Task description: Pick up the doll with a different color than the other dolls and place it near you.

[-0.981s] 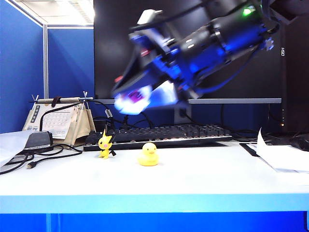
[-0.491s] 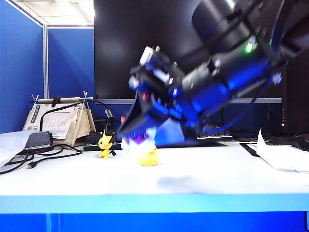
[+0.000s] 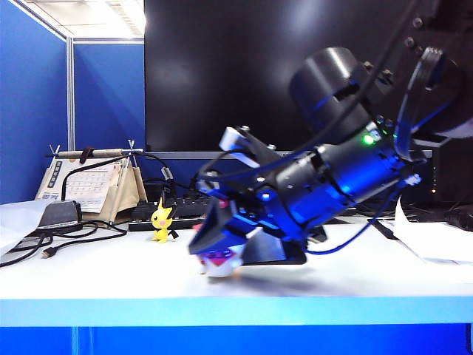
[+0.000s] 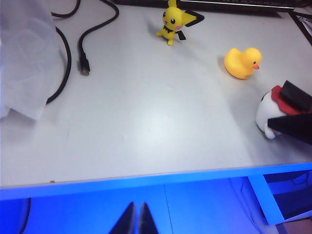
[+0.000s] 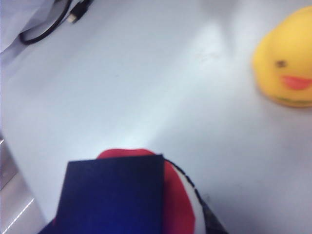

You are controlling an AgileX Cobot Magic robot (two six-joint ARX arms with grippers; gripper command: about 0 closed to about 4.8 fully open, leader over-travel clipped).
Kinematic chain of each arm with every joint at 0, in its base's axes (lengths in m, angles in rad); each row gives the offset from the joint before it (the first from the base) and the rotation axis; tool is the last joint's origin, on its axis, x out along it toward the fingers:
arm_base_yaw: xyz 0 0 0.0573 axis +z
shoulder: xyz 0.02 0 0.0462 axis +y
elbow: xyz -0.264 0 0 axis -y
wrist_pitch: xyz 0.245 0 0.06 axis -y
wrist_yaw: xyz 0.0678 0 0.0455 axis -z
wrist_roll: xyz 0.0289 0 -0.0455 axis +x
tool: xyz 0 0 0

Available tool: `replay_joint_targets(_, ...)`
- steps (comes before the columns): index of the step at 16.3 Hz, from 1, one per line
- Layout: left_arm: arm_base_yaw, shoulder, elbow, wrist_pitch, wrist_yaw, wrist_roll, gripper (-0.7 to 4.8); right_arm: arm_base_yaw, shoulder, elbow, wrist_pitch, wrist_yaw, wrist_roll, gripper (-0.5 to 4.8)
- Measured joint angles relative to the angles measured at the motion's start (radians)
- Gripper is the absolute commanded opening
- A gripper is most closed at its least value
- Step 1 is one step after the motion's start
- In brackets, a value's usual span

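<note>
White doll [image 3: 220,259] sits at the table's [image 3: 111,285] near edge, clamped in the right gripper [image 3: 222,251] — seemingly touching down, though the jaws hide its base. Left gripper [image 4: 136,222] hangs pinched shut off the edge — farther back stand the duck [image 4: 241,63] and pointed-eared figure [image 3: 162,220]

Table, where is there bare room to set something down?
Widest bare patch: the table between the cable, the pointed-eared figure and the near edge. Crowded toward the duck, where the right gripper holds the white doll. Left gripper hangs off the edge.
</note>
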Motion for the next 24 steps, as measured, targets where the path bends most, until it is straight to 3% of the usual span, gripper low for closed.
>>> replay_joint_targets(3, 0.0, 0.0, 0.0, 0.0, 0.0, 0.0, 0.22, -0.062, 0.002, 0.0, 0.023, 0.002, 0.003, 2.1)
replay_joint_targets(10, 0.0, 0.0, 0.0, 0.0, 0.0, 0.0, 0.22, -0.067, 0.074, 0.011, 0.095, -0.05, 0.014, 2.13)
replay_joint_targets(11, 0.0, 0.0, 0.0, 0.0, 0.0, 0.0, 0.22, -0.064, 0.074, 0.012, 0.095, -0.048, 0.014, 2.32)
replay_joint_targets(15, 0.0, 0.0, 0.0, 0.0, 0.0, 0.0, 0.22, -0.059, 0.077, 0.012, 0.095, -0.067, 0.03, 4.7)
replay_joint_targets(20, 0.0, 0.0, 0.0, 0.0, 0.0, 0.0, 0.22, -0.056, 0.075, 0.014, 0.103, -0.08, 0.042, 4.79)
replay_joint_targets(24, 0.0, 0.0, 0.0, 0.0, 0.0, 0.0, 0.22, -0.08, 0.059, 0.061, 0.045, -0.022, 0.053, 4.79)
